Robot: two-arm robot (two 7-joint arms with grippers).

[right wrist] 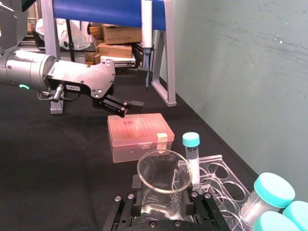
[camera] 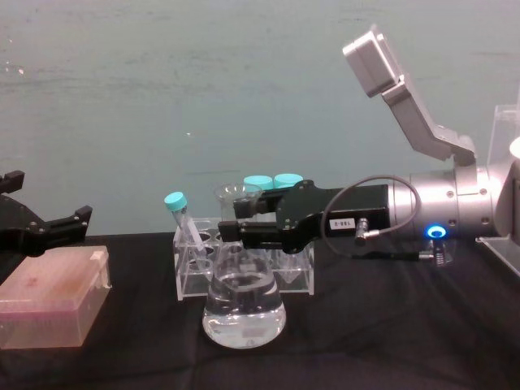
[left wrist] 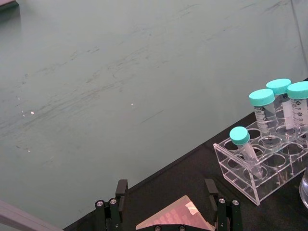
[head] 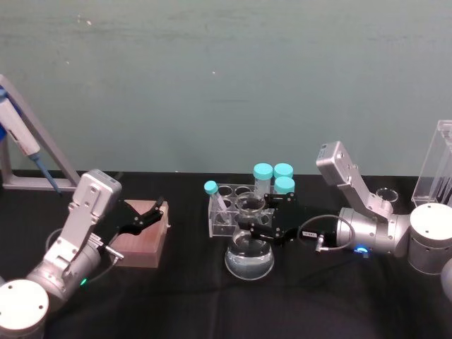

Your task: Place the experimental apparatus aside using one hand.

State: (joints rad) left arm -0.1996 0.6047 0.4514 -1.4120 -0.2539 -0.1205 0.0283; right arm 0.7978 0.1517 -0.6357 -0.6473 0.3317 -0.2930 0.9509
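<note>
While the flask (head: pixel 248 258) stood on the desk (head: pixel 212 304), the right tool (head: pixel 251 220) was clamped on its neck.
Clear liquid filled the flask's lower part, and a low rack (head: pixel 224 219) of teal-capped tubes stood just behind it. On the left, the left tool (head: pixel 157 212) hung with its fingers apart over a pink box (head: pixel 141 244). A small beaker (head: pixel 386 194) and a tall clear rack (head: pixel 441 162) stood at the far right.

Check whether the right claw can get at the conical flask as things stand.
Probably yes: the right claw sits at the neck of the conical flask, with nothing between them; the tube rack stands just behind. The left claw hangs open over the pink box.
</note>
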